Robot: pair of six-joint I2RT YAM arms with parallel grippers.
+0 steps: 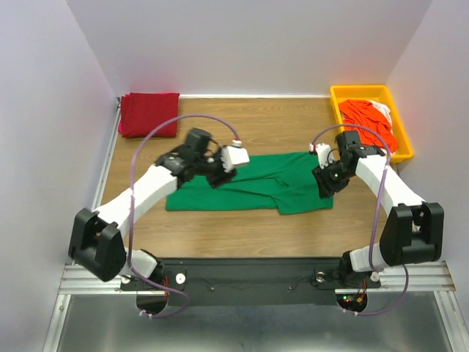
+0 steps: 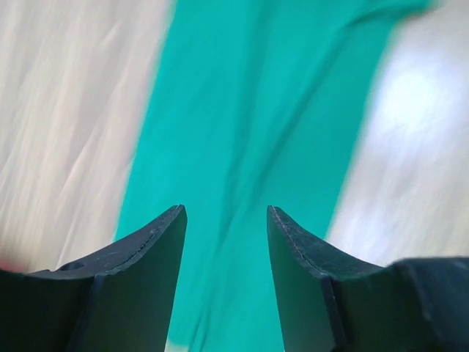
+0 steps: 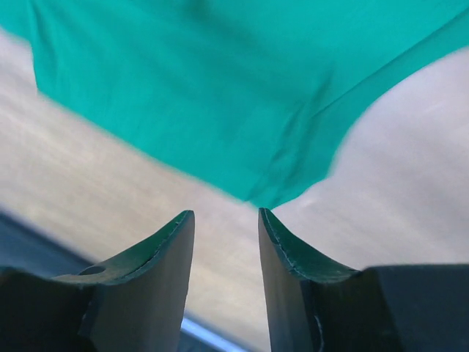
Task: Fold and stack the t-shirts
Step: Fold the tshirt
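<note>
Green shirt [image 1: 253, 183] spread out, nothing held
It lies below the left tool [image 2: 226, 213] and just ahead of the right tool [image 3: 226, 214], both part open and empty. A pinch too high misses; too deep bunches it.

A bright green t-shirt [image 1: 271, 187] is lying partly folded and wrinkled in the middle. A dark red t-shirt [image 1: 149, 114] is sitting folded at the far left. Orange-red and white t-shirts [image 1: 370, 121] are lying crumpled at the far right.
</note>
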